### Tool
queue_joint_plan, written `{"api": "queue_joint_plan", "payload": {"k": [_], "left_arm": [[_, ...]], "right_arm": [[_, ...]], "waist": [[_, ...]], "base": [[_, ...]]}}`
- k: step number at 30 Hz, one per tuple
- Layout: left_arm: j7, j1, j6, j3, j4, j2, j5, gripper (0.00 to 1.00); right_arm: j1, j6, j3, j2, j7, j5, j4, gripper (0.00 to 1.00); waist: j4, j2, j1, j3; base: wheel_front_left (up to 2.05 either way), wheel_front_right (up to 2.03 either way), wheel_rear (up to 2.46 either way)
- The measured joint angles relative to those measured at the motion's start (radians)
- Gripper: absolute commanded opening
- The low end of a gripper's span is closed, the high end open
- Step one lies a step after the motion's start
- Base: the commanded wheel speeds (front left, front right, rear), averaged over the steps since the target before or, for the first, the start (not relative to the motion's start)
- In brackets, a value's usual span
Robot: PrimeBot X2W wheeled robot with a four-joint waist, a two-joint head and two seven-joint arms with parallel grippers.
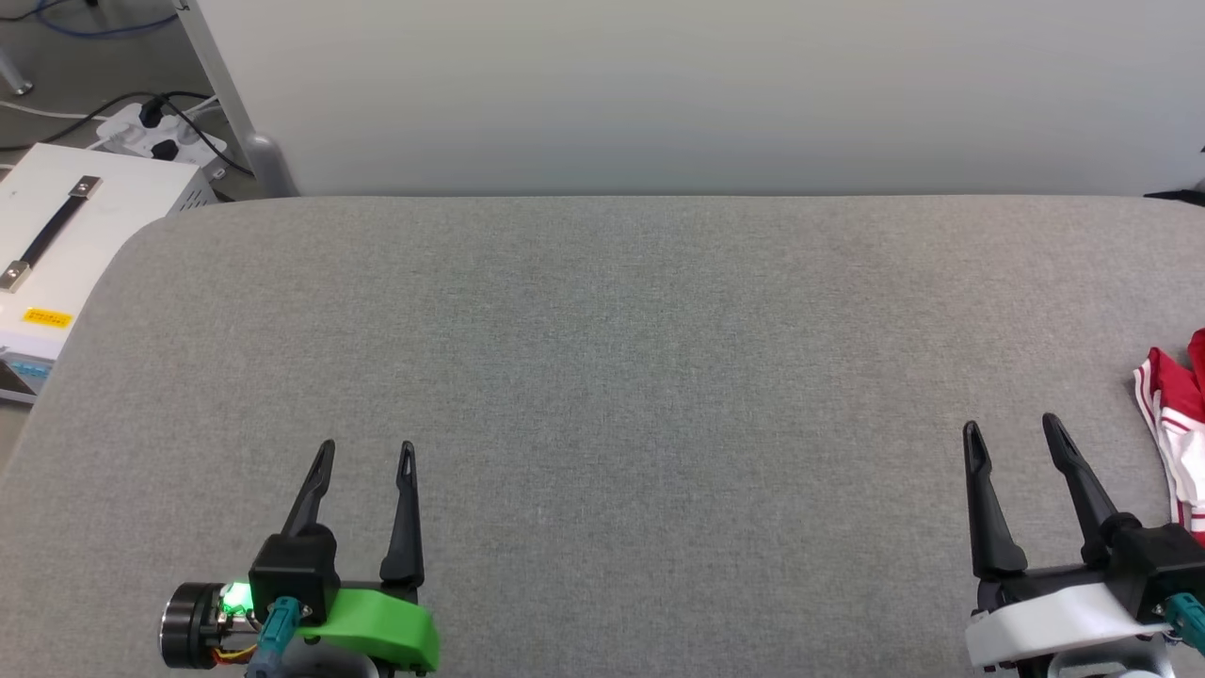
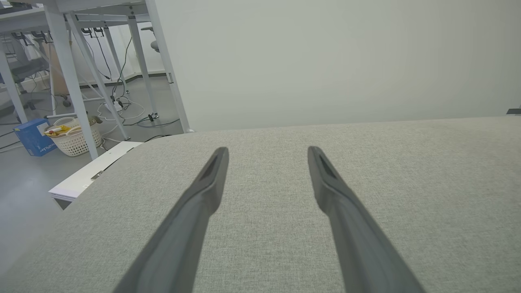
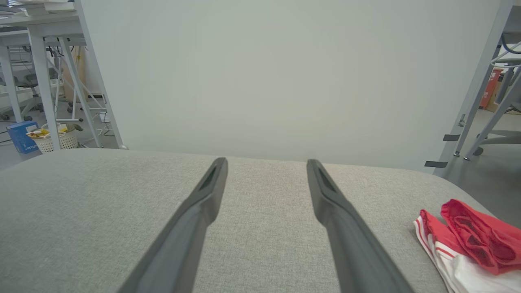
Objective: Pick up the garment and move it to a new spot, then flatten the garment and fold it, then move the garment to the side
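The grey fabric-covered table (image 1: 602,330) lies bare across its whole middle, from the near edge to the straight far edge at twelve o'clock, where a plain white panel (image 1: 659,94) rises close behind it. Nothing lies between the two grippers, and there is wide free surface ahead of both.

The left gripper (image 1: 367,444) hovers well above the table at about seven o'clock, its two dark fingers spread wide with nothing between them. The right gripper (image 1: 1009,422) sits at about five o'clock, fingers parted just as far and also holding nothing.

The garment (image 1: 1172,424) lies crumpled at three o'clock by the table's right edge, at roughly two o'clock from the right gripper and apart from it. From the right wrist its red folds (image 3: 468,236) sit over white cloth with red stripes. The picture edges cut it off, so how far it spreads is hard to say.

The table's left corner is rounded. Beyond it, at ten o'clock, a white case with a black strap handle (image 1: 85,245) stands close beside the edge, with a white power strip (image 1: 141,132) and cables on the floor behind. Further off stand white desk legs (image 2: 73,81), a white basket (image 2: 77,140) and a blue box (image 2: 30,136).
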Motion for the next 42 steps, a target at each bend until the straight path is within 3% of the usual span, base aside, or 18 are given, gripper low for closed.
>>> {"api": "queue_joint_plan", "payload": {"k": [22, 23, 42], "left_arm": [[0.000, 0.045, -0.048, -0.001, -0.004, -0.005, -0.002, 1.00], [0.000, 0.045, -0.048, -0.001, -0.004, -0.005, -0.002, 0.00], [0.029, 0.043, -0.047, 0.002, -0.007, -0.005, -0.001, 0.00]], "right_arm": [[0.052, 0.000, -0.004, 0.016, 0.000, 0.006, 0.022, 1.00], [0.052, 0.000, -0.004, 0.016, 0.000, 0.006, 0.022, 0.00], [0.051, 0.000, -0.001, 0.016, 0.026, 0.003, 0.023, 0.00]], "waist": [[0.013, 0.0000, 0.0000, -0.030], [0.013, 0.0000, 0.0000, -0.030], [0.010, 0.0000, 0.0001, -0.030]], "base": [[0.00, 0.00, 0.00], [0.00, 0.00, 0.00], [0.00, 0.00, 0.00]]}}
